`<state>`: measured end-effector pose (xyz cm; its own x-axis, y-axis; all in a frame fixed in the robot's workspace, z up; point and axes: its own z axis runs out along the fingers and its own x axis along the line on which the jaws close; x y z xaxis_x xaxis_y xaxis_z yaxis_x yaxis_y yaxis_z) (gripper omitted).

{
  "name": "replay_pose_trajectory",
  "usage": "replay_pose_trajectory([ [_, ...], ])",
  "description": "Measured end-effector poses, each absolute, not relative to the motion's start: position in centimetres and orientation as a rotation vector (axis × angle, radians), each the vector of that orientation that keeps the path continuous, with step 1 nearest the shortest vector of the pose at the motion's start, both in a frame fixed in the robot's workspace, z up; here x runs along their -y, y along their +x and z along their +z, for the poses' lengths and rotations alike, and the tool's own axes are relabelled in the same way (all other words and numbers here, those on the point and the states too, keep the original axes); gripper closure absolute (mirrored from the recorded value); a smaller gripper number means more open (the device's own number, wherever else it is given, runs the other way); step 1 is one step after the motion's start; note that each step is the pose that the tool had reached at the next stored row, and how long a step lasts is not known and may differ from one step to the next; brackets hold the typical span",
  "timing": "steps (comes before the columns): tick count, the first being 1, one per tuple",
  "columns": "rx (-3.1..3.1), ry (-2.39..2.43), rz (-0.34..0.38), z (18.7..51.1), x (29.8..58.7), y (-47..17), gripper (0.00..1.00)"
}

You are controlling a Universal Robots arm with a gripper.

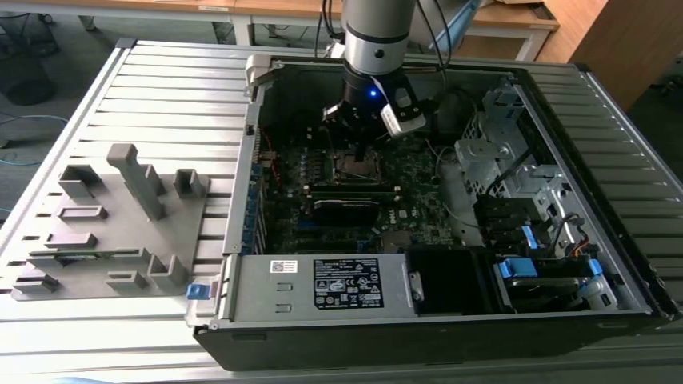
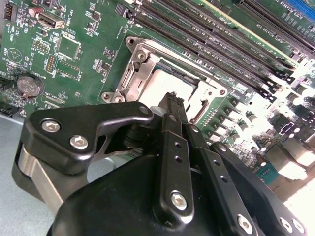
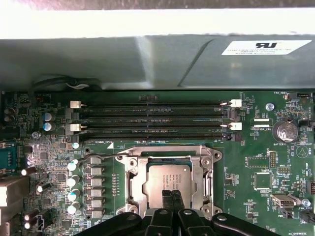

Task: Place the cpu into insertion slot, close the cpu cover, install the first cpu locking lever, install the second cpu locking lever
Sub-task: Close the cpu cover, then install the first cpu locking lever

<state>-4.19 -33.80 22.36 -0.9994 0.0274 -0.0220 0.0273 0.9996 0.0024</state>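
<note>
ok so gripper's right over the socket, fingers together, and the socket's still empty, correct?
Not empty: the first wrist view shows the cpu seated in the insertion slot. The rest holds: the gripper hangs right over it, fingers together.

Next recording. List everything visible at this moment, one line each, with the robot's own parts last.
cpu: one, silver-grey, seated in the insertion slot, seen through the cover's window
cpu cover: one, silver, lying over the cpu
insertion slot: one, metal rim, on the motherboard
motherboard: one, green, inside the case
memory slots: four, black, alongside the insertion slot
coin battery: one, silver, on the motherboard
power-supply box: one, grey, labelled, inside the case
computer case: one, black, open, on the table
fixture: one, grey, at the exterior view's left
table: one, grey, slatted
arm: one, silver and black, reaching into the case
hand: one, black, fingers together, tips at the cpu
</note>
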Motion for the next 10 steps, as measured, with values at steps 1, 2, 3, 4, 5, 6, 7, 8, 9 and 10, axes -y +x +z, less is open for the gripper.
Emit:
replay_pose_trajectory([
  [1, -3.119, 0.043, 0.004, 22.36, 33.8, -4.19, 0.89],
  [2, -3.119, 0.043, 0.004, 22.36, 33.8, -4.19, 0.89],
  [3, -3.119, 0.043, 0.004, 22.39, 33.79, -4.19, 0.89],
  [4, -3.119, 0.043, 0.004, 22.42, 33.8, -4.19, 0.89],
  [5, -3.119, 0.043, 0.004, 22.42, 33.79, -4.19, 0.89],
  [6, -3.119, 0.043, 0.004, 22.42, 33.79, -4.19, 0.89],
  [7, -3.119, 0.043, 0.004, 22.42, 33.79, -4.19, 0.89],
  [8, -3.119, 0.043, 0.004, 22.42, 33.8, -4.19, 0.89],
  [9, -3.119, 0.043, 0.004, 22.42, 33.79, -4.19, 0.89],
  [10, -3.119, 0.043, 0.004, 22.43, 33.8, -4.19, 0.89],
])
